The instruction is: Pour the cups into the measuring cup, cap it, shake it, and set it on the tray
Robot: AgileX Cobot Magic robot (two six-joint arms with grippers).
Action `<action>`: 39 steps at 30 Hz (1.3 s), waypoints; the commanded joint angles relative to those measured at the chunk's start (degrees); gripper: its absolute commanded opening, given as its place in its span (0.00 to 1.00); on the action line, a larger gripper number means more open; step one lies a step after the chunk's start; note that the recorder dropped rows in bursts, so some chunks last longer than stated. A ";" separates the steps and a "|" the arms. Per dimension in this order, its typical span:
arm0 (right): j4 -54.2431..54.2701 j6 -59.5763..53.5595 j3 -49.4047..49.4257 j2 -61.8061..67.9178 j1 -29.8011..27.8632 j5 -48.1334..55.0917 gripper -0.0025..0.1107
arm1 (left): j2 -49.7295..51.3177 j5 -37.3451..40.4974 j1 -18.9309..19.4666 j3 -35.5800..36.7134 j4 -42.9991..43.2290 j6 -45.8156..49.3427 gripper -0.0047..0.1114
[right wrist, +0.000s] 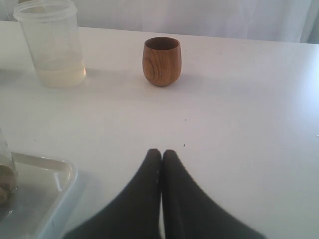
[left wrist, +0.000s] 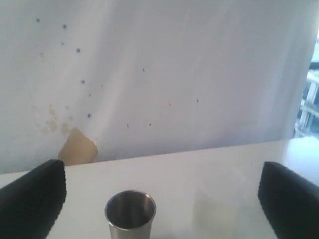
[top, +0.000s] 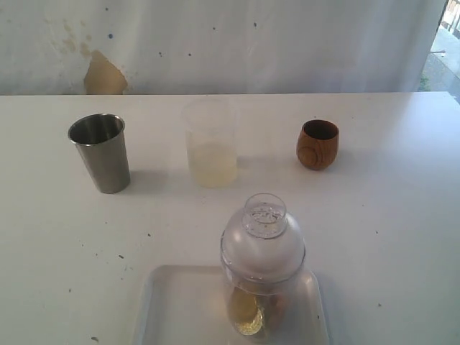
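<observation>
The steel tumbler stands upright at the left of the white table. At the right stands the brown wooden cup. Between them is the clear measuring cup, holding a little pale liquid. The white tray lies at the front edge. Neither gripper shows in the exterior view. My left gripper is open wide, and the tumbler stands ahead between its fingers, untouched. My right gripper is shut on nothing, low over the table beside the tray's corner. The wooden cup and the measuring cup are well beyond it.
On the tray stands a see-through vessel with something yellowish inside, under a frosted domed lid. A white curtain with a brown patch hangs behind the table's far edge.
</observation>
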 commanded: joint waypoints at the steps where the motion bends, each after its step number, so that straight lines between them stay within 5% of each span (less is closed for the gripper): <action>1: -0.16 -0.13 0.29 -0.29 -0.31 0.01 0.02 | -10.55 0.99 -0.16 4.50 -1.10 0.84 0.95; 8: -0.16 -0.13 0.29 -0.29 -0.31 0.01 0.02 | -17.96 0.87 -0.16 8.08 -6.09 0.60 0.95; 36: -0.16 -0.13 0.29 -0.29 -0.31 0.01 0.02 | -17.95 0.54 -0.16 8.30 -5.56 0.60 0.95; 39: -0.16 -0.13 0.29 -0.29 -0.31 0.01 0.02 | -17.95 1.04 -0.16 8.30 -10.92 1.40 0.95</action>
